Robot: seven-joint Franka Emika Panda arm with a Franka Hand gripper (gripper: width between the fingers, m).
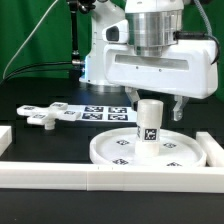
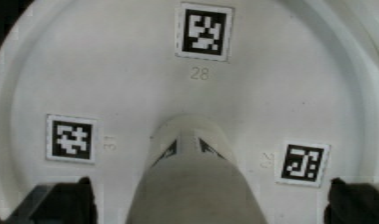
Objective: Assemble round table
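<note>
Wide open at the gripper (image 1: 157,106), with nothing held. Hangs low over the short thick leg (image 1: 150,124), one finger on each side of its top, with a gap visible only on the right in the exterior view. In the wrist view, only the dark fingertips (image 2: 65,203), well apart from each other, with the pale top of the leg between them and not touched. Upright on the big round disc (image 1: 105,152), about at the middle of it, with one black-white tag turned to the exterior camera. Not possible to tell whether fixed into the disc or only standing there. Flat on the black tabletop (image 1: 40,150) under that, rim upward, with small square tags on the inner face; three of these clear in the wrist view, around the leg. To the exterior view's left of the disc and well apart from it, the cross-shaped foot piece (image 1: 40,117), propped on its short stub on the tabletop. Between foot piece and disc, a little further back, the marker board (image 1: 95,110) with its printed tags. Along the near edge and at the exterior view's right, long white rails (image 1: 110,178), just beside the rim of the disc. Behind all, the white arm (image 1: 150,60) and a green curtain (image 1: 30,40).
</note>
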